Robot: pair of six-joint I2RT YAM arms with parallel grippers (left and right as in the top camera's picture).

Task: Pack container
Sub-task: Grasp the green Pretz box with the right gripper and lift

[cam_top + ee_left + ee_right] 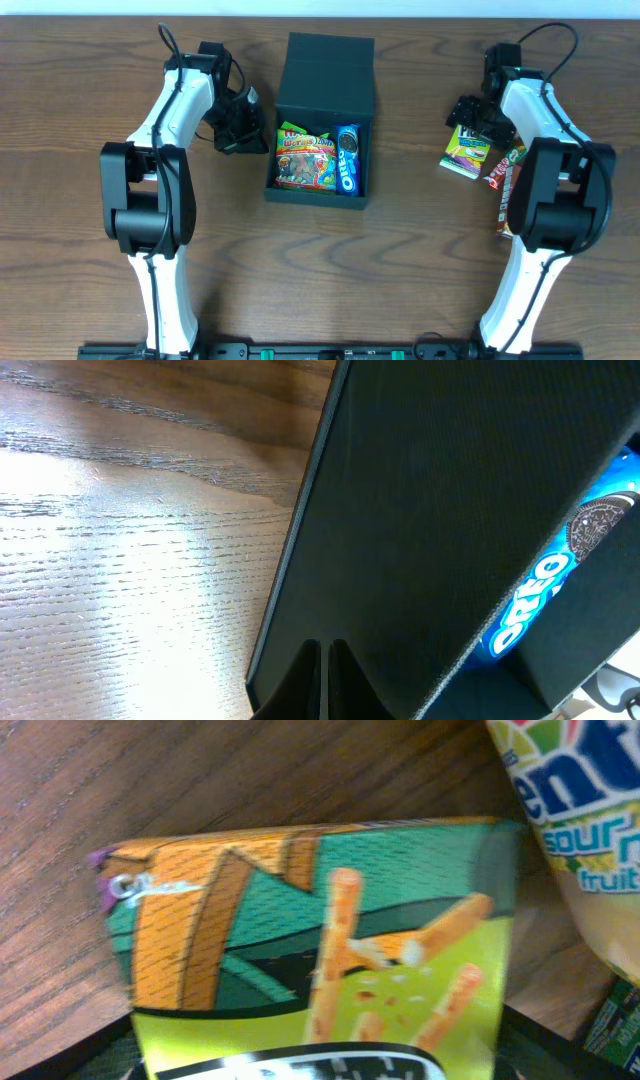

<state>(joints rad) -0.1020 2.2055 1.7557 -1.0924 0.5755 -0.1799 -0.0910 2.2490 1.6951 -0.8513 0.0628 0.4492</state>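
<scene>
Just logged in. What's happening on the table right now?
The box sits open mid-table with a gummy bag and an Oreo pack already inside. The right gripper is low over a green-and-orange snack packet, jaws spread around it, with no firm grip visible. A Mentos packet lies beside it. The left gripper is shut and empty, by the box's near side wall.
</scene>
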